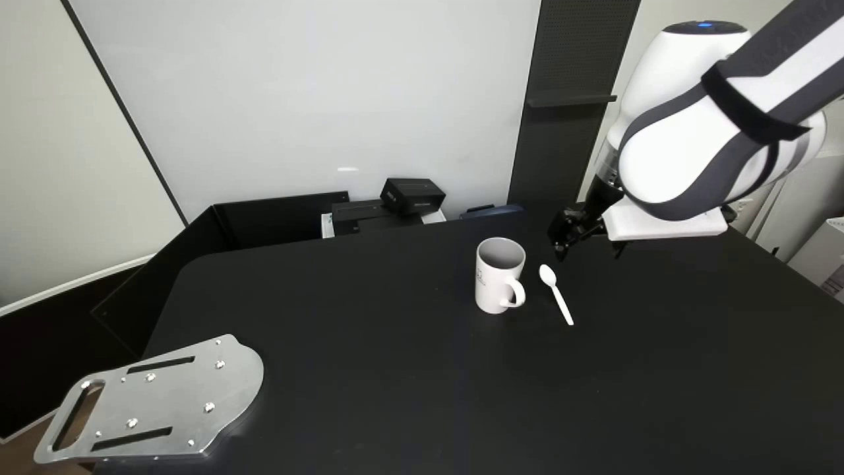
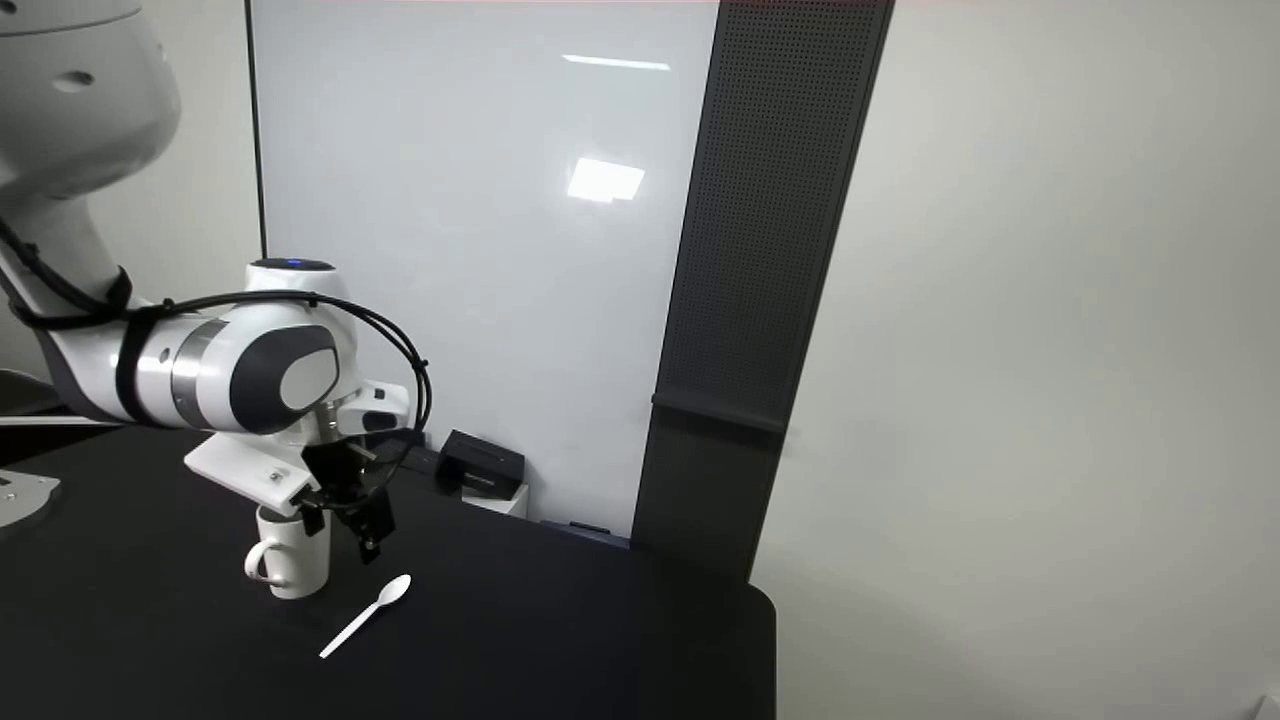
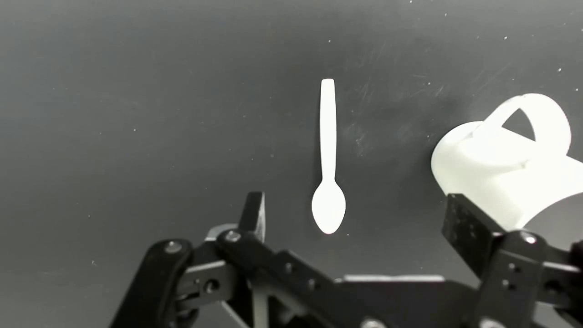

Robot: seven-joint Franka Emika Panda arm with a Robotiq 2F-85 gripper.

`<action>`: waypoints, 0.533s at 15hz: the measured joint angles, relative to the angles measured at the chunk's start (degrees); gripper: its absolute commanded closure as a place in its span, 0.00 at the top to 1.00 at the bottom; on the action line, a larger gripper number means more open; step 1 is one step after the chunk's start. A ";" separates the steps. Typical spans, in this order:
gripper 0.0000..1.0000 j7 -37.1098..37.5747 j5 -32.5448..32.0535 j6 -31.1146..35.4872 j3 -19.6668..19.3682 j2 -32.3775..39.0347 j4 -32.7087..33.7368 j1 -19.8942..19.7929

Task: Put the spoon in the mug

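In the wrist view, a slim white plastic-looking spoon point(image 3: 328, 157) lies flat on a matte black tabletop point(image 3: 136, 159), its handle blunt-ended and narrowing at the neck, its oval bowl toward a black two-fingered gripper point(image 3: 357, 214). The fingers stand wide apart, released, and the bowl shows between them, touching neither. To the right, a white cylindrical mug point(image 3: 478, 182) with a loop handle stands upright, near the spoon but apart from it. In an exterior view the mug point(image 1: 490, 289) has a grey inside and small dark print on its side.

Along the edges, from the left, a silver metal plate point(image 1: 178, 396) with slots and bolts juts past the tabletop's left side. A wide stretch of black surface runs from it to the mug. Beyond the far edge sits a black rectangular box point(image 1: 414, 196). Right of the mug lies the spoon, and the gripper hangs above the tabletop near the spoon's bowl, on a white and grey robot arm point(image 1: 686, 145). In an exterior view, the tabletop point(image 2: 600, 645) reaches rightward from the spoon to a rounded corner.
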 measured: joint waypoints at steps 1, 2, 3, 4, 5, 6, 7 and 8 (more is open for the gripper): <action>1.00 -0.07 0.19 -0.63 0.00 0.90 1.22 -0.21; 1.00 -0.22 0.32 -1.40 0.00 1.83 2.59 -0.38; 1.00 -0.39 0.45 -2.18 0.00 2.85 4.03 -0.51; 1.00 -0.57 0.61 -2.91 0.00 3.88 5.47 -0.58; 1.00 -0.75 0.80 -3.62 0.02 4.92 6.90 -0.59; 1.00 -0.83 0.91 -4.12 0.05 5.93 8.15 -0.59; 1.00 -0.85 0.93 -4.60 0.10 6.93 9.27 -0.57; 1.00 -0.85 0.93 -4.84 0.13 7.84 10.15 -0.49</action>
